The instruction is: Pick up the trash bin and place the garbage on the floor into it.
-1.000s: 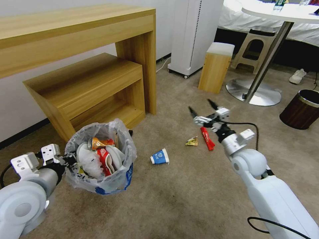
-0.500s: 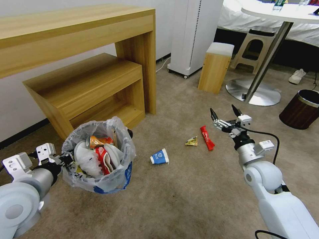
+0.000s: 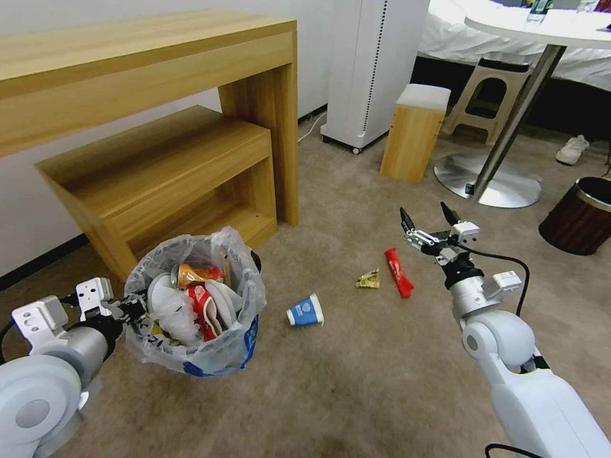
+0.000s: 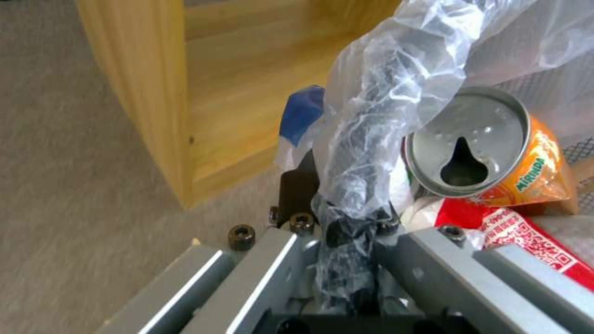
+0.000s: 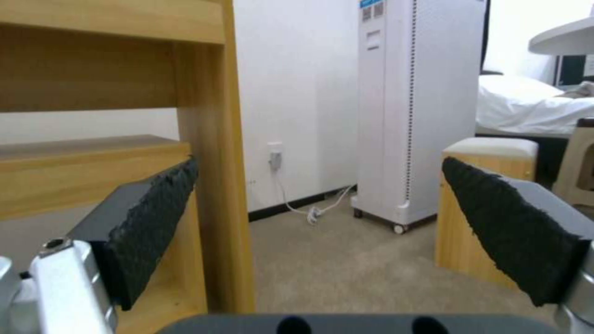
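Note:
The trash bin (image 3: 194, 318), lined with a crinkled clear bag, hangs off the floor at lower left, my left gripper (image 3: 130, 308) shut on its rim (image 4: 356, 204). Inside lie an orange can (image 4: 489, 148), a red-white cup (image 3: 202, 306) and white slippers (image 3: 168, 304). On the beige carpet (image 3: 356, 375) lie a blue-white paper cup (image 3: 305, 311), a yellow wrapper (image 3: 368, 279) and a red wrapper (image 3: 398, 272). My right gripper (image 3: 425, 217) hovers open just right of and above the red wrapper, its black pads (image 5: 158, 227) wide apart.
A wooden desk (image 3: 146, 70) with a lower shelf stands behind the bin. Farther back are a white tower unit (image 3: 372, 63), a small wooden stool (image 3: 414, 130), a round table's metal base (image 3: 487, 181) and a brown wood-look bin (image 3: 582, 216) at right.
My right arm swung to the right, from over the red wrapper to beside it, fingers staying open. The whole picture shifted slightly as the camera moved; the bin stayed held.

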Tool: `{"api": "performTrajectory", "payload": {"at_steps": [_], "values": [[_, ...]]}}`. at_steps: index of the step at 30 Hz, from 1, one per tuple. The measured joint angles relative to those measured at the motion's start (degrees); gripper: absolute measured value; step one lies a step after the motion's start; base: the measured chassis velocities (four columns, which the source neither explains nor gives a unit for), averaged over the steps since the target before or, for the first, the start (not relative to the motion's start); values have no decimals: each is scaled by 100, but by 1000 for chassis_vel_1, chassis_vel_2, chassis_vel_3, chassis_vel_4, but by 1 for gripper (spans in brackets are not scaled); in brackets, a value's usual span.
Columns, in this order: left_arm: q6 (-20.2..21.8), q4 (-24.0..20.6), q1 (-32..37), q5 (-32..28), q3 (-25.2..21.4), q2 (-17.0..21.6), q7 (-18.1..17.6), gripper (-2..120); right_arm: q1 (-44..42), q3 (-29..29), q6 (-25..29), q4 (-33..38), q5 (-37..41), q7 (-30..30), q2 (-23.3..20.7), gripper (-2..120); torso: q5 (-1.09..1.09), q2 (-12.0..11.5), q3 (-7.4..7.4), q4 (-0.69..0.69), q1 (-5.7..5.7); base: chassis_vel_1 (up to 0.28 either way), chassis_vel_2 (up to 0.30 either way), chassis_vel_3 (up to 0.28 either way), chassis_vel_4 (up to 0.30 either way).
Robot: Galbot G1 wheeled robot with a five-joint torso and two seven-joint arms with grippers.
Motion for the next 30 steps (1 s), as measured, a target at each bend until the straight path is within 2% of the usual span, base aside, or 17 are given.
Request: {"api": "performTrajectory", "payload": {"at_steps": [8, 13, 16, 22, 23, 24, 27, 30], "values": [[0, 24, -6, 11, -1, 36, 23, 1, 68, -163, -11, -62, -15, 40, -21, 100, -2, -1, 3, -1, 1, -222, 207, 205, -202], [0, 37, 0, 14, -8, 57, 23, 1, 107, -345, -133, -133, -145, 56, -56, 100, -1, 0, -1, -1, 0, -18, 13, 18, -15], [0, 35, 18, 22, -13, 57, 23, 1, 120, -379, -394, -147, -247, -84, -66, 100, -1, 0, -1, 0, 0, 58, -46, -54, 47], [1, -2, 76, 55, -27, 38, 23, 1, 204, -737, -1564, -132, -490, -234, -269, 100, -1, 0, -1, -1, 0, 5, -5, -9, 8], [1, -13, 79, 63, -26, 28, 23, 1, 246, -798, -1989, -121, -584, -464, -310, 100, -1, 0, 0, -1, 0, 0, 0, 0, 0], [1, -13, 79, 63, -26, 28, 23, 1, 246, -798, -1989, -121, -584, -464, -310, 100, -1, 0, 0, -1, 0, 0, 0, 0, 0], [1, -41, 80, 94, 13, 17, 18, 1, 417, -977, -2836, -225, -1066, -1172, -428, 100, -2, 0, 0, 0, 0, 0, 0, 0, 0], [1, -41, 57, 95, 47, 30, 16, 1, 471, -1054, -3145, -286, -1104, -1307, -465, 100, -1, 0, 0, 1, 0, 0, 0, 0, 0]]}}
